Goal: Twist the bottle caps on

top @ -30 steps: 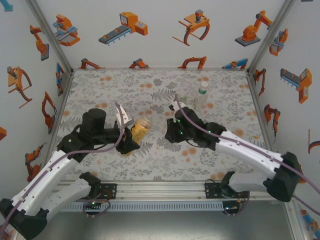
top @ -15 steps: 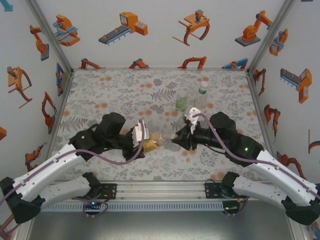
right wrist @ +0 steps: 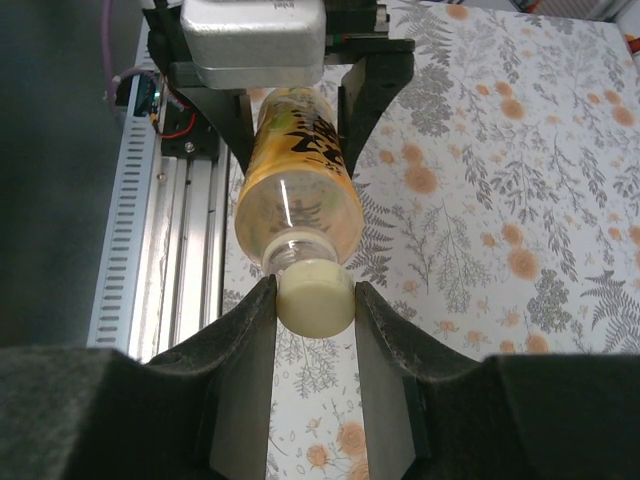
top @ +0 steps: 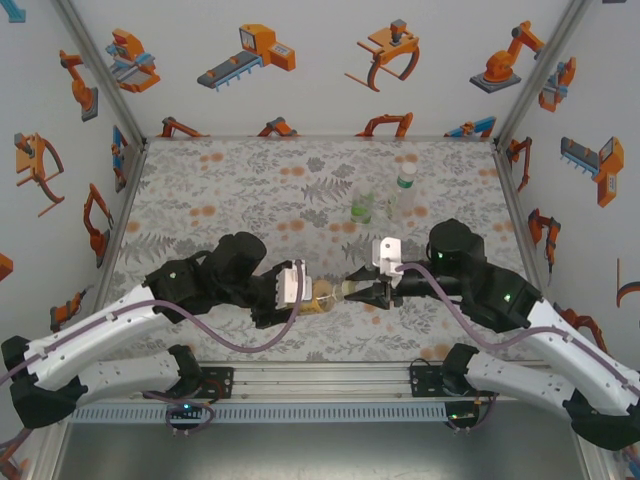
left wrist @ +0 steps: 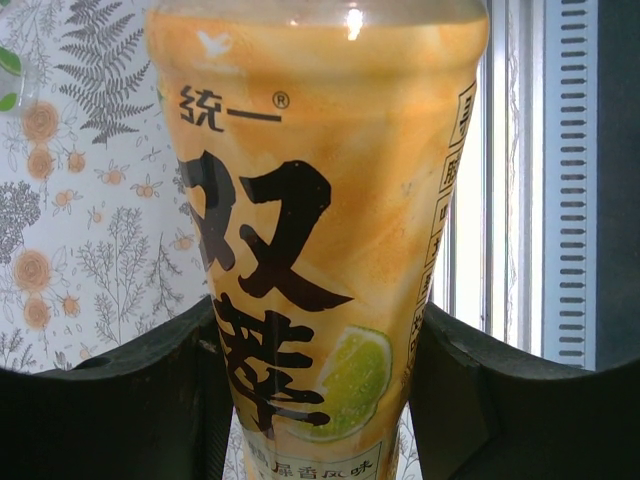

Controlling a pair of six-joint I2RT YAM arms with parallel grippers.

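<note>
Low at the centre of the overhead view, the left gripper (top: pixel 303 297) clamps the amber plastic bottle with the yellow label (top: pixel 324 294), held sideways above the floral table (top: pixel 220 190). Facing it, the right gripper (top: pixel 360 292) pinches a pale round plastic screw cap (right wrist: pixel 315 297) against the bottle's mouth. Toward the upper right stand a green-labelled clear bottle (top: pixel 362 207) and a plain clear bottle (top: pixel 404 190).

The amber plastic bottle (left wrist: pixel 322 240) bears a yellow-orange label (left wrist: pixel 300 130) printed in black: small 统一 with an ® mark, then large 双萃 beneath. Finer print along its side and bottom edge is unreadable
</note>
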